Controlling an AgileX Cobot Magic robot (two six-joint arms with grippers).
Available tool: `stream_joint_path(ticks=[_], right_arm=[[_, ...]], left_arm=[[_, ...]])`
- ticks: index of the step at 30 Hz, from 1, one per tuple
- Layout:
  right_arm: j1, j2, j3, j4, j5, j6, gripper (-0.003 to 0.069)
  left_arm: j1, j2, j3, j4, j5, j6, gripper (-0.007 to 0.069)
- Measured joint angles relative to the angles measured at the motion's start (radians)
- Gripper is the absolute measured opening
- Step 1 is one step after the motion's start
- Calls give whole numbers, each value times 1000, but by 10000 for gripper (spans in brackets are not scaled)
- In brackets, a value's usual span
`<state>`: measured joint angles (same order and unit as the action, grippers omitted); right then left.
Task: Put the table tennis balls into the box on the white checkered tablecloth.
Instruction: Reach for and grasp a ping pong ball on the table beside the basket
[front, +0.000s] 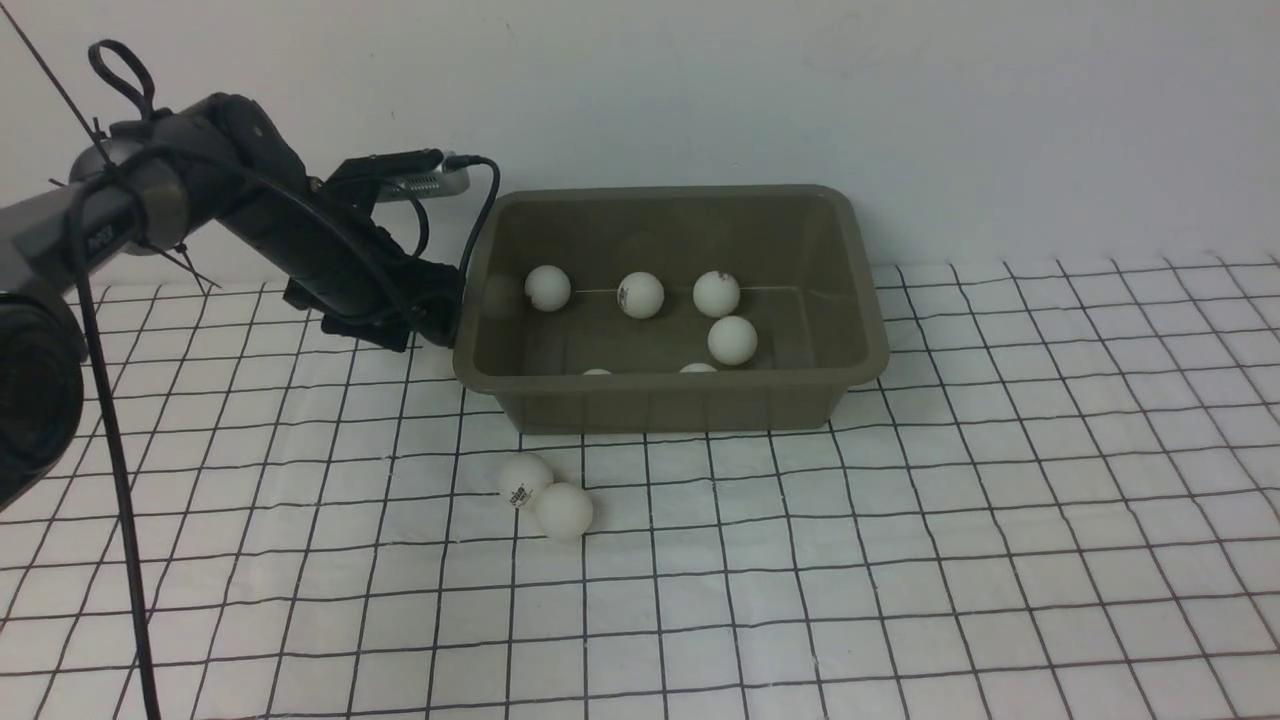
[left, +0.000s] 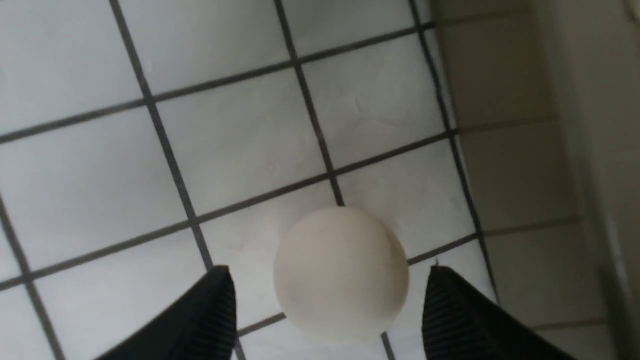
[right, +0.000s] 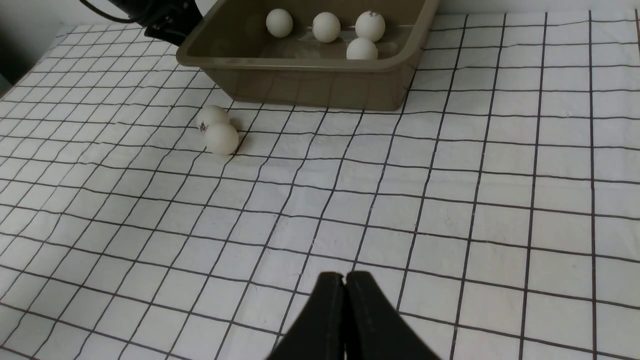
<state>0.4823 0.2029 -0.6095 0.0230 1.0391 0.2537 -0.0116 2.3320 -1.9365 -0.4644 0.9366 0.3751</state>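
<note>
Judging by its matte white shell, the ball (left: 341, 272) was hollow and very light, stiff enough to take a gentle pinch but smooth and round. It would likely roll at a nudge or squirt out of an off-centre squeeze. The best hold looked to be straight across its widest part, one pad on each side, with only light pressure.

It lay on the cloth (left: 240, 150) right between the fingers (left: 210, 315) of the left claw (left: 328, 272). The claw stood released and wide, with a gap showing on both sides of the ball, so nothing was gripped. The ball sat a little nearer the finger on the box side, and the fingertips reached only about to its middle, which suggested the claw should go a bit deeper before closing. Just beyond that same finger rose the outer wall of the box (left: 525, 175), so there was little room on that side.

In the front view the left claw (front: 430, 325) was low against the box's (front: 670, 400) left end, and the ball itself was hidden there. Six other balls (front: 640, 295) lay inside the box, two of them only peeping over the near rim. A touching pair (front: 545, 495) waited on the cloth in front of the box, well apart from the left claw.

The right claw (right: 345, 280) was clenched on nothing, hanging over bare cloth far from the pair and from the box.
</note>
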Motion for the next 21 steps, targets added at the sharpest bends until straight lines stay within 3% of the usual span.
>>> stream_joint_path(ticks=[21], right_arm=[[0, 0, 0, -1, -34, 1, -18]], left_arm=[[0, 14, 0, -45, -52, 37, 450]])
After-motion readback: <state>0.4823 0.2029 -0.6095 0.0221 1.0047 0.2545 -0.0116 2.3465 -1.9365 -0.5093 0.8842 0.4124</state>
